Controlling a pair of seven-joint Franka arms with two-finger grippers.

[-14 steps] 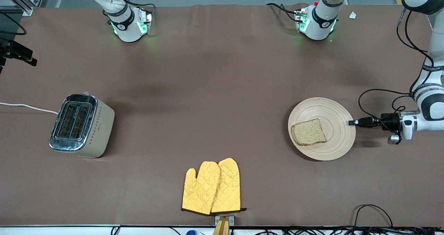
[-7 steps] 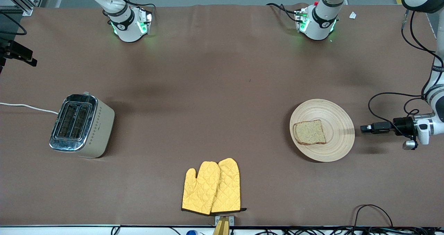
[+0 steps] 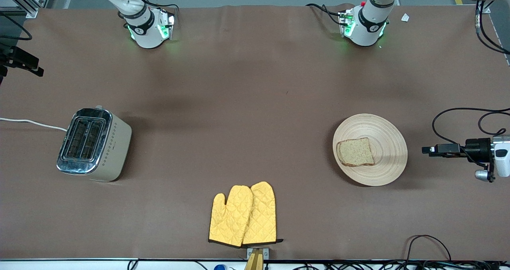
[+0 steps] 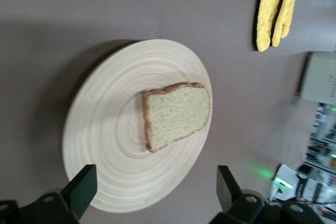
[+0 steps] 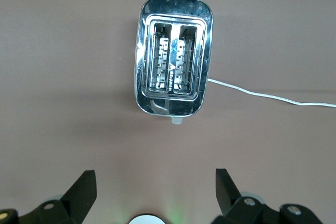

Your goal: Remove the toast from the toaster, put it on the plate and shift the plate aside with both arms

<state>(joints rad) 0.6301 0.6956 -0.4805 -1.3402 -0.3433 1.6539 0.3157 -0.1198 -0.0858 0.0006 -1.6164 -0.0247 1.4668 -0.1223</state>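
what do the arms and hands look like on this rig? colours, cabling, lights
Both arms are glossy white with black joint bands. Two other arms at the far edge of the table glow green, each bearing a small round dark marking. The left hand is black on a white wrist, with looping black cables and a small silver cylinder below. The right hand shows two black wedge-shaped fingers.

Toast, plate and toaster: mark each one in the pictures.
toast (image 3: 355,151): front view, middle of the slice's crumb.
plate (image 3: 388,142): front view, bare grooved surface beside the slice.
toaster (image 5: 175,62): right wrist view, strip between its two slots.
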